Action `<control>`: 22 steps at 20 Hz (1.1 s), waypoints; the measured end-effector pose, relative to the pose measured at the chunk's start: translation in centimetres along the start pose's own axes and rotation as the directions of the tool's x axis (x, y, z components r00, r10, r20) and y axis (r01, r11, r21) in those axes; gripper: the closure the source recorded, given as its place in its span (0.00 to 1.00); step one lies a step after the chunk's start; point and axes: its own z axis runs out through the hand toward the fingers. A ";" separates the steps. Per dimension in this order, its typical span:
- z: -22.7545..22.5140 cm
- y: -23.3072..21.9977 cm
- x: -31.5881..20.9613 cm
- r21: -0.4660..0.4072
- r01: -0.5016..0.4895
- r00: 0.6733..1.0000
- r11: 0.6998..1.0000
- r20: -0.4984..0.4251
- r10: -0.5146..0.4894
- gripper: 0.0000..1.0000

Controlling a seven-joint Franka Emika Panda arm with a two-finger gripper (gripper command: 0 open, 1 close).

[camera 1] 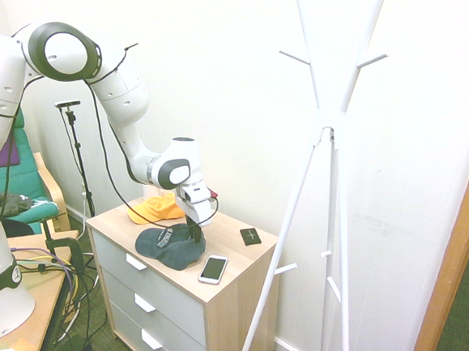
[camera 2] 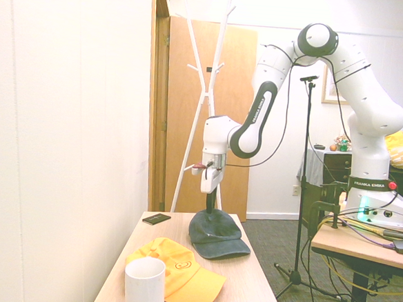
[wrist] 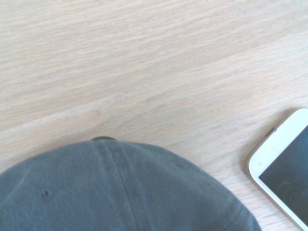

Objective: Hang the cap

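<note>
- I see a light wood worktop [camera 1: 226, 285] on a drawer unit w/ grey fronts and white handles, set against a white wall; wood door frame at the far side.
- Cap [camera 1: 170, 245]: dark slate-blue soft fabric, pale lettering on the front panel, curved brim. It lies flat about mid-worktop, crown seams plain in the wrist view [wrist: 120, 192].
- Pincer [camera 1: 195, 232] points straight down onto the cap's crown, fingertips sunk at the fabric; can't tell from here if it's clenched on the cloth or merely touching.
- Yellow cap [camera 1: 156, 208]: stiffer look, orange-yellow, just beside the dark one, toward the wall.
- White phone [camera 1: 213, 269]: glossy dark screen, rounded corners, lies near the worktop's front edge, close to the cap but apart from it.
- Small black square [camera 1: 250, 236] flat near the corner by the coat stand.
- White mug [camera 2: 144, 286], smooth cylinder, at the worktop's other end past the yellow cap.
- Coat stand [camera 1: 329, 134]: white, thin splayed legs, short pegs up high, just beside the worktop; open air around the pegs.
- Green chair [camera 1: 23, 183] behind the arm.
</note>
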 end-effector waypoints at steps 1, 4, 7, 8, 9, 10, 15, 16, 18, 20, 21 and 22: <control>0.0 0.0 0.0 0.000 -0.002 1.000 1.000 0.001 0.002 1.00; 0.0 0.0 0.1 0.001 -0.006 1.000 1.000 0.002 0.006 1.00; -0.5 -0.1 0.4 0.003 0.007 1.000 1.000 0.004 -0.007 1.00; -1.1 -0.2 0.6 0.002 0.024 1.000 1.000 0.001 -0.024 1.00; -2.2 -0.4 0.8 -0.002 0.046 0.999 0.999 -0.007 -0.046 1.00; -3.8 -0.7 0.9 -0.011 0.076 0.997 0.997 -0.028 -0.077 1.00; -17.0 -1.1 1.8 -0.087 0.203 0.955 0.975 -0.203 -0.216 1.00; -19.7 -0.9 1.9 -0.114 0.219 0.938 0.969 -0.247 -0.241 1.00; -24.7 -0.3 2.4 -0.188 0.228 0.903 0.955 -0.327 -0.280 1.00; -29.4 0.6 3.9 -0.260 0.216 0.861 0.941 -0.404 -0.310 1.00; -31.5 1.1 5.0 -0.293 0.206 0.835 0.933 -0.444 -0.324 1.00; -33.4 1.8 6.4 -0.325 0.194 0.809 0.925 -0.481 -0.339 1.00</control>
